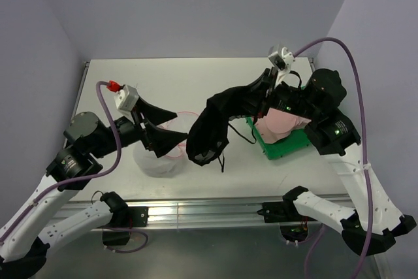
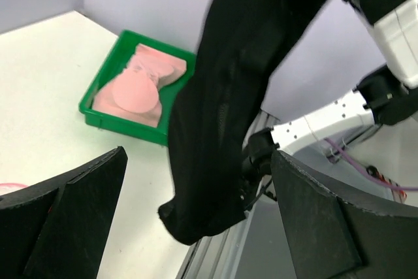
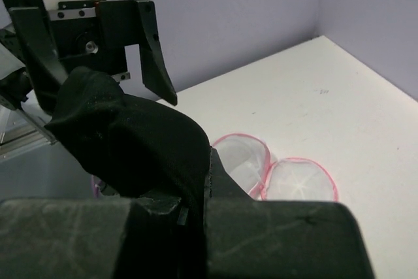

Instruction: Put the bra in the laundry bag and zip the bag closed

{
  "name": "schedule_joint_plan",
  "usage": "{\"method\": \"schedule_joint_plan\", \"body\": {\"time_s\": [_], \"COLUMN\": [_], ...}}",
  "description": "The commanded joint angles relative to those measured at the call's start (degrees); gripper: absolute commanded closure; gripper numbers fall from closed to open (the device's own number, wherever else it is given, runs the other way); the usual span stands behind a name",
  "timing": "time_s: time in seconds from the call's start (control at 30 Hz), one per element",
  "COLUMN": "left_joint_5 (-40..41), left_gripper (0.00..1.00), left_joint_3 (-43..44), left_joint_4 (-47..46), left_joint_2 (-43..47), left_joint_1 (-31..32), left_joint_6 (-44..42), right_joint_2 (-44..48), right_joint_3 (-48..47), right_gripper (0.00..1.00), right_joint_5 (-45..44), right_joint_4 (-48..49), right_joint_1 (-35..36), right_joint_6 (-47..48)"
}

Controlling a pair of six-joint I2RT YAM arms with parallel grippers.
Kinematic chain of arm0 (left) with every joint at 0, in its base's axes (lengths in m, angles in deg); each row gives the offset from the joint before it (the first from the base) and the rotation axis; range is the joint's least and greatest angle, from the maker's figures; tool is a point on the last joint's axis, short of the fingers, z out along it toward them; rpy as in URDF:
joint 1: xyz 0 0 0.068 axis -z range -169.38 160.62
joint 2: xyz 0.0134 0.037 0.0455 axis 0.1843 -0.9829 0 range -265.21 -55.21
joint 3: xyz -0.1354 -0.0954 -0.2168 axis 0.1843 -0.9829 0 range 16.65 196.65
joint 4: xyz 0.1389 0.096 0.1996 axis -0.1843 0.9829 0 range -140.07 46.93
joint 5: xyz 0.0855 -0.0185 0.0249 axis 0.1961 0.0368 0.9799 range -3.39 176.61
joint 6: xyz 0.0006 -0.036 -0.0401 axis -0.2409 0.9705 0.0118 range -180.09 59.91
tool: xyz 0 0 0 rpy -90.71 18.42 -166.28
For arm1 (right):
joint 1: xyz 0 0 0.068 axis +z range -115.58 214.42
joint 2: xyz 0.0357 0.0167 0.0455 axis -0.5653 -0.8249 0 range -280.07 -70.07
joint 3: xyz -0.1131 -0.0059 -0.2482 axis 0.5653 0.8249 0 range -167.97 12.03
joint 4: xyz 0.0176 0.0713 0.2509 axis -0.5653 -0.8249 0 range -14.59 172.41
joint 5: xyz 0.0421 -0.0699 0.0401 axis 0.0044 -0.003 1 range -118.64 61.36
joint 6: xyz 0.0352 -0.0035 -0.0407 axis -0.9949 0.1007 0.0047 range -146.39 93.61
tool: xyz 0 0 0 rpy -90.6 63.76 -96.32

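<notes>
Near the front edge of the white counter [image 1: 215, 80]: small round white mesh laundry bag with pink zipper rim [image 1: 157, 163], unzipped, domed lid folded open beside the body in the right wrist view, nothing visible inside. Directly above it, left pincer [image 1: 179, 125] spread wide with nothing between its fingers; contact with the rim cannot be told. Just right of the bag, a floppy black fabric bra with thin dangling straps [image 1: 209, 132], hanging free above the counter and pinched at its upper end by the right pincer [image 1: 259, 100]. Further right and slightly back, green plastic tray [image 1: 287, 148] holding a soft pale pink garment [image 1: 281, 125], folded, untouched, partly hidden under the right arm. Progress judged early: bra not yet in the bag, zipper wholly open, so loading, lid closing and zipping all remain. Room for moving: broad bare counter behind bag and tray up to the rear wall; tighter at the front, with the bag close to the counter's near edge and the hanging garment crowding the gap between the two pincers; side walls close beyond each arm.
</notes>
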Motion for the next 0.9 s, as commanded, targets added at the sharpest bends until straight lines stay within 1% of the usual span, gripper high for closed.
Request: {"method": "schedule_joint_plan", "body": {"time_s": [0.0, 0.13, 0.27, 0.37, 0.4, 0.43, 0.47, 0.5, 0.57, 0.6, 0.63, 0.67, 0.7, 0.73, 0.77, 0.8, 0.83, 0.87], "left_joint_5": [-2.85, 0.21, 0.92, 6.36, 9.51, 10.41, 11.03, 11.73, 12.70, 12.96, 13.31, 12.88, 12.36, 11.57, 10.08, 9.89, 9.80, 9.98], "left_gripper": [0.01, 0.01, 0.01, 0.01, 0.04, 0.06, 0.13, 0.22, 0.34, 0.47, 0.52, 0.57, 0.68, 0.72, 0.79, 0.98, 1.00, 1.00], "left_joint_3": [-1.04, -1.84, -2.98, -2.73, -2.11, -2.11, -2.37, -3.50, -3.60, -3.34, -3.34, -3.51, -3.95, -4.04, -3.87, -3.17, -2.81, -2.81], "left_joint_4": [-3.11, -4.44, -6.11, -4.80, -3.92, -3.30, -3.64, -5.04, -6.72, -6.81, -7.07, -8.47, -9.35, -10.23, -10.94, -11.38, -11.38, -11.73], "left_joint_2": [-1.94, -4.57, -6.25, -7.21, -7.91, -8.18, -8.27, -8.18, -8.10, -8.36, -8.36, -8.45, -8.71, -8.89, -9.23, -10.20, -10.47, -10.82], "left_joint_1": [1.79, 4.69, 6.10, 6.63, 6.71, 6.80, 6.89, 7.06, 6.98, 6.98, 6.98, 6.98, 6.98, 6.98, 6.98, 6.98, 6.98, 6.98], "left_joint_6": [-1.72, -2.51, -1.90, -2.95, -3.22, -3.22, -2.96, -2.00, -1.99, -2.07, -1.99, -1.73, -0.94, -0.58, -0.23, 0.64, 1.00, 1.35], "right_joint_2": [-2.58, -3.29, -4.52, -3.56, -2.94, -2.85, -2.85, -2.42, -1.54, -0.75, -0.48, -0.39, -0.13, 0.13, 0.40, 1.36, 1.98, 2.59], "right_joint_3": [-4.17, -4.53, -4.80, -3.57, -3.13, -3.21, -3.39, -3.39, -2.78, -1.90, -1.72, -1.54, -1.28, -0.93, -0.49, 0.73, 1.52, 2.40], "right_gripper": [1.00, 1.00, 1.00, 1.00, 1.00, 1.00, 1.00, 1.00, 1.00, 1.00, 1.00, 1.00, 1.00, 1.00, 1.00, 1.00, 1.00, 1.00], "right_joint_5": [-2.69, -4.44, -5.94, -6.55, -6.82, -6.64, -6.56, -6.73, -7.52, -7.70, -7.70, -7.70, -7.70, -7.78, -8.05, -8.40, -8.75, -9.36], "right_joint_4": [-5.22, -5.58, -6.19, -5.14, -4.18, -4.17, -4.43, -5.04, -4.53, -3.56, -3.29, -3.29, -3.38, -3.29, -3.12, -1.72, -0.66, 0.39], "right_joint_1": [1.19, 2.95, 3.39, 3.56, 3.56, 3.56, 3.56, 3.56, 3.56, 3.56, 3.56, 3.48, 3.56, 3.74, 3.74, 4.00, 4.09, 4.44], "right_joint_6": [1.16, 1.77, 1.60, 1.60, 1.43, 1.42, 1.51, 1.51, 2.13, 2.04, 1.95, 1.95, 1.95, 2.21, 2.56, 3.35, 3.53, 3.71]}}
